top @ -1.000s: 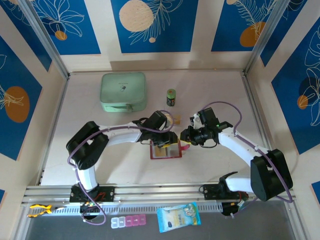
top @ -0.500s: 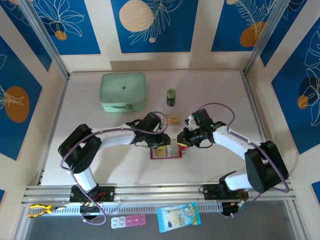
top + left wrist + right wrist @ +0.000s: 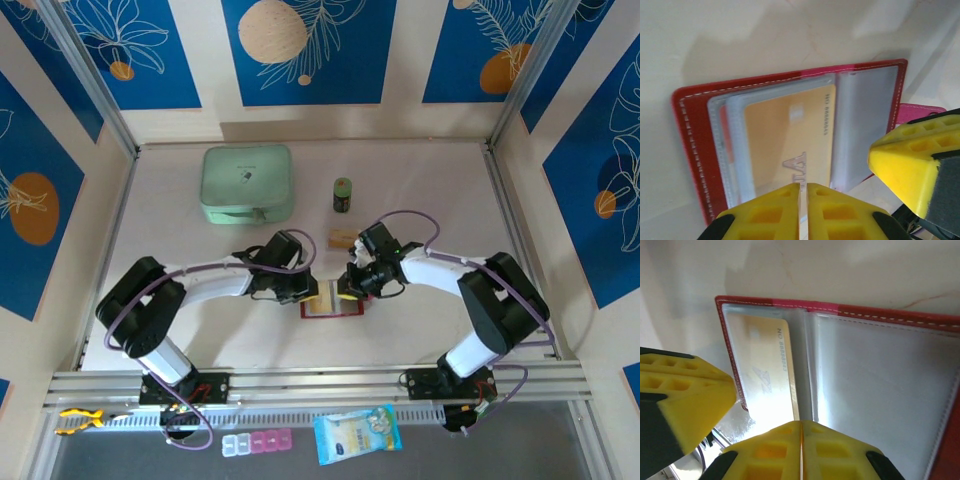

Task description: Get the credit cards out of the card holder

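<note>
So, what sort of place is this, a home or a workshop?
Probably a lab robot test cell: left arm and right arm bolted to an aluminium rail, blue leaf-patterned wall panels around the table, and props such as a mint-green zip case.

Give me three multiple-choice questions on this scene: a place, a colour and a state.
1. Where is the mint-green case from the card holder?
A. farther back and left
B. nearer and right
C. on top of it
2. What colour is the card under the clear sleeve?
A. blue
B. yellow-orange
C. black
3. The card holder is:
A. snapped shut
B. standing on edge
C. lying open
Answers: A, the top view shows it up and left; B, both wrist views show that colour; C, its sleeves are spread flat.
</note>
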`<state>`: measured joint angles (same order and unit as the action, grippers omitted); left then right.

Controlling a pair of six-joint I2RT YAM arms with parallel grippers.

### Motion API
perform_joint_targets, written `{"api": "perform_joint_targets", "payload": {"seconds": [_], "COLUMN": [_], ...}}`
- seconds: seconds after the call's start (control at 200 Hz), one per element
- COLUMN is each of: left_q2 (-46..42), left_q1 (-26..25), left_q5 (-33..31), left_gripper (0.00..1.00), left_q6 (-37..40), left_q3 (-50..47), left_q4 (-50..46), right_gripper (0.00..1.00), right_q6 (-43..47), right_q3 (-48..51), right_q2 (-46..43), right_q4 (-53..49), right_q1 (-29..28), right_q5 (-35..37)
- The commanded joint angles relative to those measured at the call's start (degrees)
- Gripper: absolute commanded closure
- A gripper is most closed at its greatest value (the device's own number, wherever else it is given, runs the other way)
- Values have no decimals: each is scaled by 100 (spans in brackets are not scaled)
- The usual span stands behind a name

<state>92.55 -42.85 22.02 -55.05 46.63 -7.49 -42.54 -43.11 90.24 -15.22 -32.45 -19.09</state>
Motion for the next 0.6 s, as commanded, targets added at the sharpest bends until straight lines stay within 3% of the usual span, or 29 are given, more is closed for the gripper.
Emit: {"api": "perform_joint_targets", "payload": {"seconds": [0.0,0.305,0.595], "left_q2": [-102,6,-86], "left_q1": [110,170,166], "left_q5": [-76,-55,-58], "left_gripper": [90,91,92], "left_q6": [108,108,131], "left_q3": [-160,-311,-256], "left_q4": [51,98,21], "right_gripper": [91,92,92], "right_q6": [-78,87,106], "right_q3": [-121,-15,-65], "right_q2": [155,529,241], "right_q4": [140,50,-16], "right_q1": [-51,-10,-20], "right_q5": [-154,61,77]}}
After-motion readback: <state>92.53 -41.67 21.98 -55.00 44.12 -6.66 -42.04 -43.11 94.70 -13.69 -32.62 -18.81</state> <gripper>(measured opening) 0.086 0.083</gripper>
